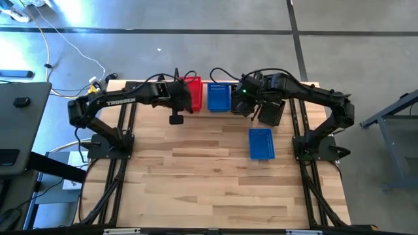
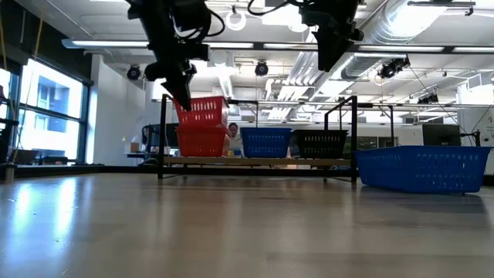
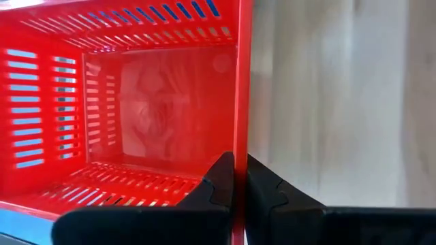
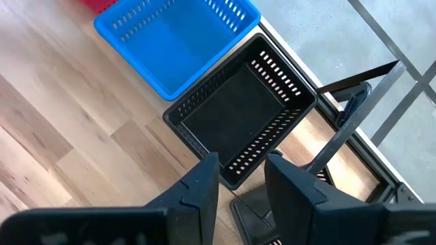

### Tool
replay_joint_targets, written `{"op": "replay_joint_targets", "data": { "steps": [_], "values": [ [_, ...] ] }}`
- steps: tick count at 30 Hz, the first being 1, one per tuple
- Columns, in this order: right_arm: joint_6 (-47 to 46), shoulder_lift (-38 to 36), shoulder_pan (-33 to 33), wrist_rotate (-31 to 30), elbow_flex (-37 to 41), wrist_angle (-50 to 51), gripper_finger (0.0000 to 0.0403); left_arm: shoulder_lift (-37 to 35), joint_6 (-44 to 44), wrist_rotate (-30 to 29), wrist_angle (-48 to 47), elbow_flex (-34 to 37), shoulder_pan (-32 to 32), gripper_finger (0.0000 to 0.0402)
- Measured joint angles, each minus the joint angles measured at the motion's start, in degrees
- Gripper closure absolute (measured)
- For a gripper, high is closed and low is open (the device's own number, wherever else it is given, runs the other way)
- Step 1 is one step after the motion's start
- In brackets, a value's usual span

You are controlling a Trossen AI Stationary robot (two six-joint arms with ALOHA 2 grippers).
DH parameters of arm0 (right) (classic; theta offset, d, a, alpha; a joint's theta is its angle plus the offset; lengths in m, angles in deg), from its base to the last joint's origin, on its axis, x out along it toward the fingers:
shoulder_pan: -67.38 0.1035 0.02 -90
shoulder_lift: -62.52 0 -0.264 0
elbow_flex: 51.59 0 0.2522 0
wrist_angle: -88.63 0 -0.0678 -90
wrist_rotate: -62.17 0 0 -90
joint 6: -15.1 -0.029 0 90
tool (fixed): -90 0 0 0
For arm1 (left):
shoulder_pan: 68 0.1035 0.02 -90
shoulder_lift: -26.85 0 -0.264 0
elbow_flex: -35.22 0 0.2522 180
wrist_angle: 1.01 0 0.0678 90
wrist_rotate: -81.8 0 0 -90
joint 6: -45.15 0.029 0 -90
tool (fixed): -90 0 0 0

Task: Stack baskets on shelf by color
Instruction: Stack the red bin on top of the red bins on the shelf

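Shelf (image 2: 255, 161): at 12 o'clock on the table. It carries a red basket (image 2: 201, 141), blue basket (image 2: 266, 142) and black basket (image 2: 320, 143). Second red basket (image 2: 202, 110): tilted, raised above the first. Second blue basket (image 1: 261, 143): upright on the tabletop at 3 o'clock.

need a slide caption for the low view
Left hand lowers a red perforated plastic basket onto another red basket.

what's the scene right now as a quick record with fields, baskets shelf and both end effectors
left end effector: shut on the rim of a red basket, held tilted above another red basket on the shelf
right end effector: open, above the black basket, holding nothing
shelf, low view, left to right: red, blue basket, black
off shelf: another blue basket lying on the table
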Motion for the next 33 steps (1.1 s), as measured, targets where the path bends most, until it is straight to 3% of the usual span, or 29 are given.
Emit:
{"op": "replay_joint_targets", "data": {
  "steps": [10,18,33],
  "values": [
    [-4.3,0.0,0.0,0.9,0.0,0.3,0.0297,1.8,2.9,-0.4,0.0,0.0,2.2,0.0401],
    [-7.6,0.0,0.7,7.2,0.0,0.7,0.0297,1.9,2.9,-0.4,0.1,0.0,3.3,0.0400],
    [-18.3,0.0,6.5,7.8,0.0,3.7,0.0297,1.9,2.9,-0.7,2.7,0.0,3.3,0.0360]
  ]
}}
